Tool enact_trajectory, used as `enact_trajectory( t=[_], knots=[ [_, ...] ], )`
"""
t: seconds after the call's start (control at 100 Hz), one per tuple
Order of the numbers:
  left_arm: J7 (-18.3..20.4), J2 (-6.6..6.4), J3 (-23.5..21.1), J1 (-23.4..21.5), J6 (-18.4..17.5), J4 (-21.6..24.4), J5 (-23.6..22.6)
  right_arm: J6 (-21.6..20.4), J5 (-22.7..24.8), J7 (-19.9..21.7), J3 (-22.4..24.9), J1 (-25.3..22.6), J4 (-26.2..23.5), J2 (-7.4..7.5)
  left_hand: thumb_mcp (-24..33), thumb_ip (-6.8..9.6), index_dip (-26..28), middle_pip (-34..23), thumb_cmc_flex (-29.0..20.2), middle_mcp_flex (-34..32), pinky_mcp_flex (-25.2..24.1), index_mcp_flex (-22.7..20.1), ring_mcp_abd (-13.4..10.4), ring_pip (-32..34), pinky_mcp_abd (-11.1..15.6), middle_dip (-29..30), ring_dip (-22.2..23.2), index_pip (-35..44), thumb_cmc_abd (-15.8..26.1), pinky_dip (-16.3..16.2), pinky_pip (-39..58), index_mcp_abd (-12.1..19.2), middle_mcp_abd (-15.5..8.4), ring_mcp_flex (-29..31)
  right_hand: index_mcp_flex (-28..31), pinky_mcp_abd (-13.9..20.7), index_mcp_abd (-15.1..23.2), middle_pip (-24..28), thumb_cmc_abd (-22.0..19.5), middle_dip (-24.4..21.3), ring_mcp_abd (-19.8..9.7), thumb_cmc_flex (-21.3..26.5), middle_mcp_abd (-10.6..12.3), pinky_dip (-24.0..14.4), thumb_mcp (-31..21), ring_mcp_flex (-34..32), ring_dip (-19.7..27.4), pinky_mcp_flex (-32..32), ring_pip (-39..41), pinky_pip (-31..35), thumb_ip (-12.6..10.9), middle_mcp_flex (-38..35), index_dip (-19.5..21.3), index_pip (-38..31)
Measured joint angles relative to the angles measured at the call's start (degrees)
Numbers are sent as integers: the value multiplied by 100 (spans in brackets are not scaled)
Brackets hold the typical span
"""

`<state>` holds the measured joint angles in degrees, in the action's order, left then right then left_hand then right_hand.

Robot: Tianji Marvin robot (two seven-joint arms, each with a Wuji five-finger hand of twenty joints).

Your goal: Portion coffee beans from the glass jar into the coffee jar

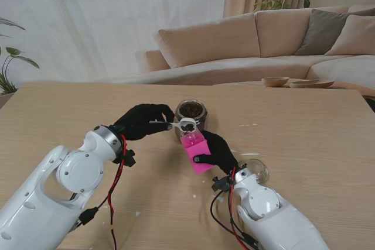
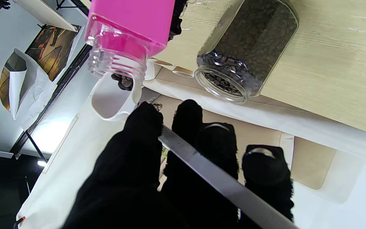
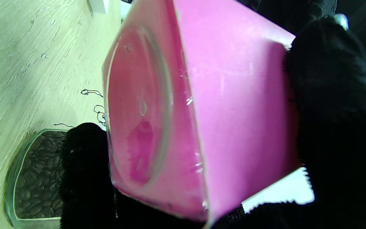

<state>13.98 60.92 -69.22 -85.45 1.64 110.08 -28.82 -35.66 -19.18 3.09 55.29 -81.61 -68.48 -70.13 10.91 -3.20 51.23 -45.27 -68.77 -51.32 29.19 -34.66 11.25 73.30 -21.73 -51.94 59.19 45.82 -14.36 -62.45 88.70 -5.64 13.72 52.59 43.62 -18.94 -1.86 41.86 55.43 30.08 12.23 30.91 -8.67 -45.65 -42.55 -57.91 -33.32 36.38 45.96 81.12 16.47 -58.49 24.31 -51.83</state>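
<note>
A glass jar (image 1: 191,113) of coffee beans stands at the table's middle, also seen as the glass jar (image 2: 246,54) and glass jar (image 3: 30,181). My right hand (image 1: 220,151) is shut on the pink coffee jar (image 1: 197,151), holding it tilted just nearer to me than the glass jar. My left hand (image 1: 142,121) is shut on a white spoon (image 1: 183,125), whose bowl holds beans right at the pink jar's clear mouth (image 2: 116,60). The spoon's bowl (image 2: 113,98) and handle (image 2: 214,178) show in the left wrist view. The pink coffee jar (image 3: 199,121) fills the right wrist view.
A clear round lid (image 1: 258,170) lies on the table by my right forearm. A few small specks lie scattered on the wood (image 1: 249,125). A beige sofa (image 1: 246,45) stands beyond the table's far edge, with wooden bowls (image 1: 275,81) on a low surface.
</note>
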Motion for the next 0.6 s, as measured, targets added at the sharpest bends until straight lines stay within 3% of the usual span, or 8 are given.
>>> enact_trajectory(
  t=[0.24, 0.6],
  knots=[
    [-274, 24, -5, -95, -207, 19, -349, 11, 0, -1, 7, -6, -16, 1, 0, 0, 17, 0, 0, 0, 0, 0, 0, -10, 0, 0, 0, 0, 0, 0, 0, 0, 0, 0, 0, 0, 0, 0, 0, 0, 0, 0, 0, 0, 0, 0, 0, 0, 4, 0, 0, 0, 0, 0],
    [-417, 37, -17, -169, -402, 47, -473, 8, 5, -34, 23, -20, -46, 4, 0, 0, 43, 0, 0, 0, 0, 0, 0, -35, 0, 0, 0, 0, 0, 0, 0, 0, 0, 0, 0, 1, 0, 0, 0, 0, 0, 0, 0, 0, 0, 0, 0, 0, 4, 1, 0, 0, 0, -1]
  ],
)
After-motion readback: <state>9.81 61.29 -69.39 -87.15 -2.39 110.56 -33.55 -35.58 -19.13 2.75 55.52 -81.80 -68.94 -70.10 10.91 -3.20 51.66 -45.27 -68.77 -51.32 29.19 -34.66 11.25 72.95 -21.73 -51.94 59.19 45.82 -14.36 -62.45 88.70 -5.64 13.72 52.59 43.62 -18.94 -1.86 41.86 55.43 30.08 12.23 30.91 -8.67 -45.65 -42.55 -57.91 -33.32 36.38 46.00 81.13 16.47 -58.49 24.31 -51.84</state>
